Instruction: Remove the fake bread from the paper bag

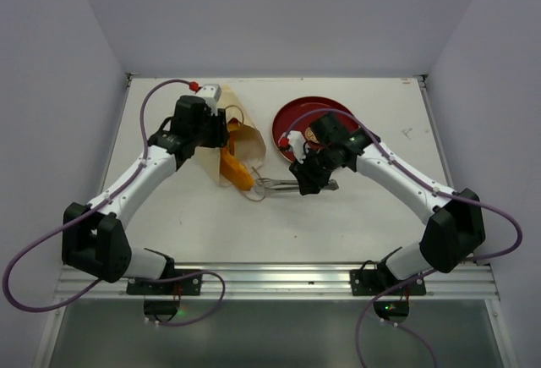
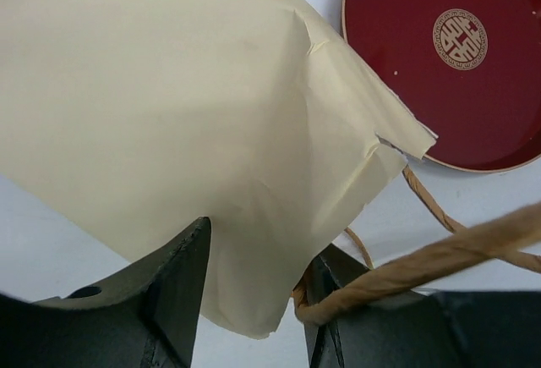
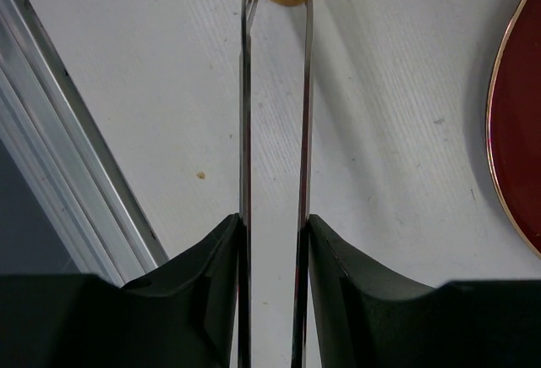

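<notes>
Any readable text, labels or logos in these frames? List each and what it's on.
Gold round emblem, centre of the red plate: one stylised seal-style character inside a patterned ring; not readable as a word.
Paper bag: no print on the faces shown.
Metal tongs: no marking visible.
No other text in any view.

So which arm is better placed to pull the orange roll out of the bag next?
Probably right. The right gripper holds metal tongs whose tips reach toward the paper bag mouth, where the orange roll shows. The left gripper only straddles the bag's edge, jaws apart.
</notes>
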